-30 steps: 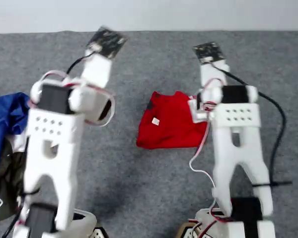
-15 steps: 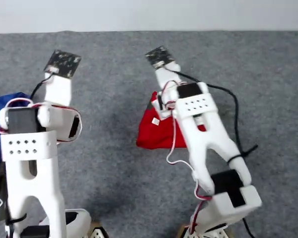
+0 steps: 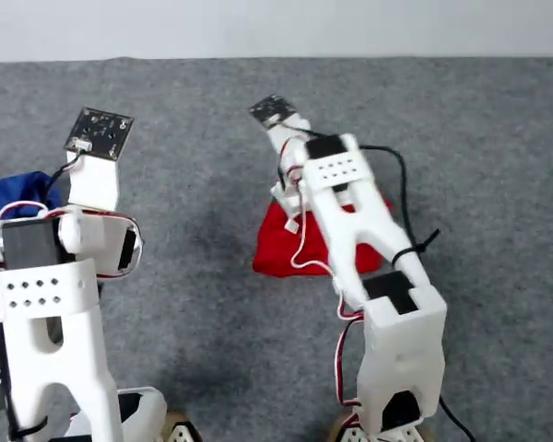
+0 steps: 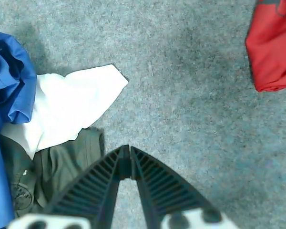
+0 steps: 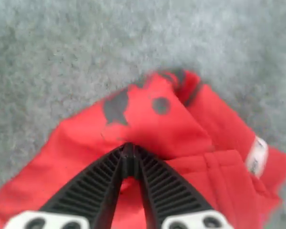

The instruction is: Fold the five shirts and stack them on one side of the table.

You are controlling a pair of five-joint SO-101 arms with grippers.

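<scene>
Left edge of the table [image 3: 194, 304]: blue shirt [image 4: 9, 81], white shirt [image 4: 71, 105] and dark green shirt [image 4: 52, 167] lie bunched, touching one another. Left gripper [image 4: 128, 150]: jaws together, empty, above bare grey surface beside that pile. Centre: red shirt [image 3: 276, 253], a compact bundle. Right gripper [image 5: 127, 149]: jaws together over the red shirt; whether they pinch the fabric cannot be told.

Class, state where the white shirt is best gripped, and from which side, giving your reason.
On the white shirt, probably the pointed corner, from the bare table side: it lies free, while the blue shirt overlaps the other end.
</scene>
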